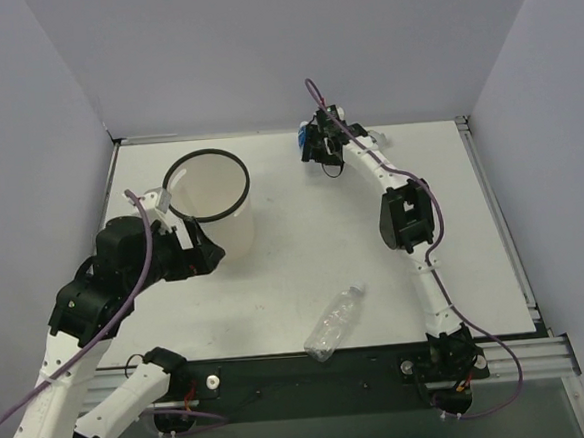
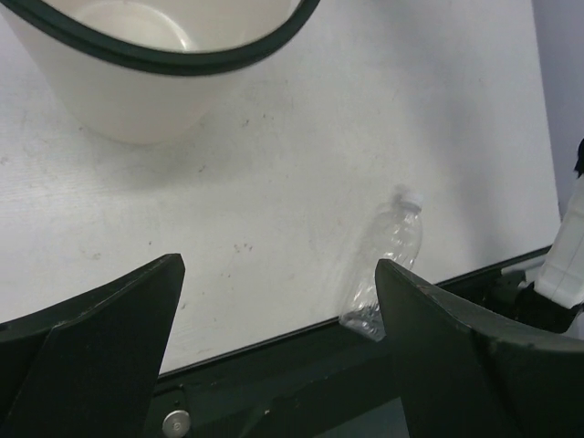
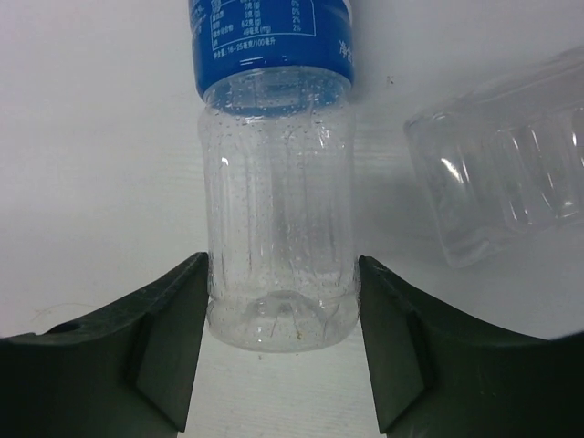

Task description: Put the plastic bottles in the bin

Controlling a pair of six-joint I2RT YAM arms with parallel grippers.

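Right gripper (image 3: 283,274): pincer pinching the blue-label bottle (image 3: 278,210). One finger is pressed against each side of the clear body, low down near the base and well below the label. No lift is seen yet; the bottle appears to lie on the table (image 1: 304,248) at its far side, base towards the wrist.

A second clear bottle (image 3: 511,173) lies just beside it on the right, apart from the finger on that side. No label can be made out on it.

Left gripper (image 2: 278,274): pincer spread wide, nothing between the fingers, held near the bin (image 1: 235,235) on its near-left side. The bin stands upright at the far left, well apart from the gripped bottle.

The unlabelled bottle (image 1: 334,322) lies at the near edge of the table, its base over the black rail.

Risks noted:
- The grip is low on a thin, smooth wall. The bottle may be squeezed out forwards, or may pivot about the pads once raised.
- The neighbouring bottle may be knocked and set rolling if the lift is not straight.
- The carry to the bin is long, so a loose hold could fail on the way.
- The left arm is close to the rim and may be struck on approach.
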